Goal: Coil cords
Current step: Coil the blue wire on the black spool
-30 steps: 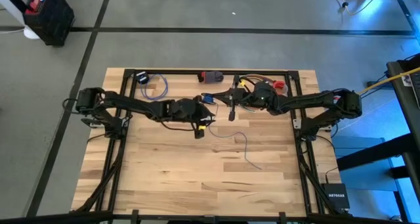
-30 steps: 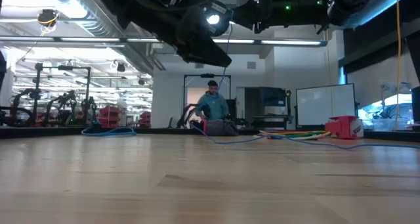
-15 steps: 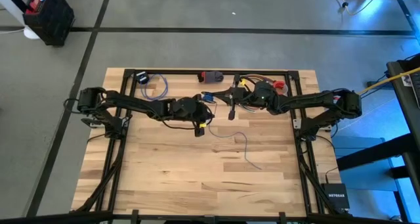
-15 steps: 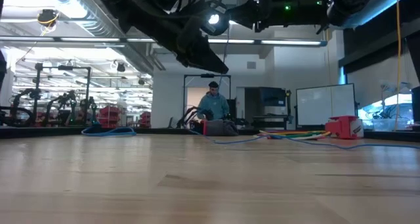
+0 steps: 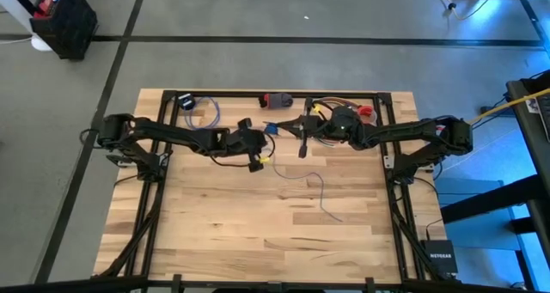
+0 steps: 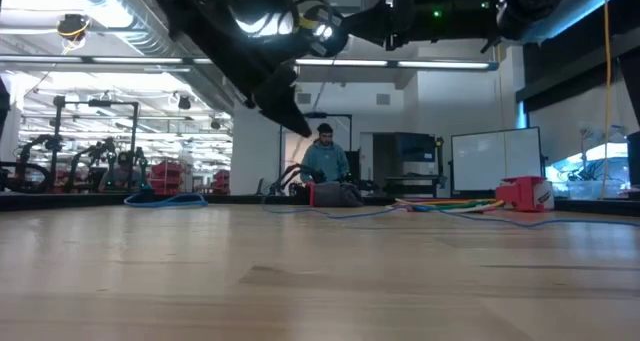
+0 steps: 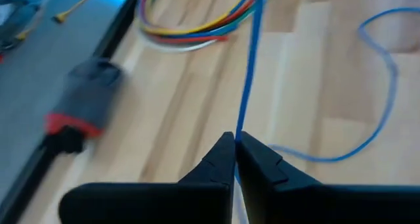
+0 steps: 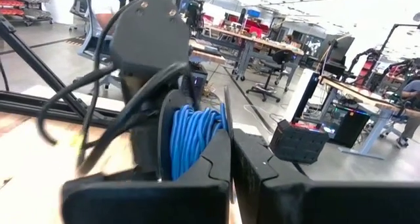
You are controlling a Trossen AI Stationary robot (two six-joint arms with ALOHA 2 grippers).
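My left gripper (image 7: 234, 140), mid-table toward 12 o'clock, is clamped on the blue cord (image 7: 248, 66); cord runs off toward coloured wire loops (image 7: 197, 27). Right gripper (image 8: 230, 142) close by it, pinched tight, w/ a blue coil (image 8: 191, 135) just beyond it.

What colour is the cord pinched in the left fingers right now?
Blue. The cord shows best in the left wrist view, running up from the left gripper.
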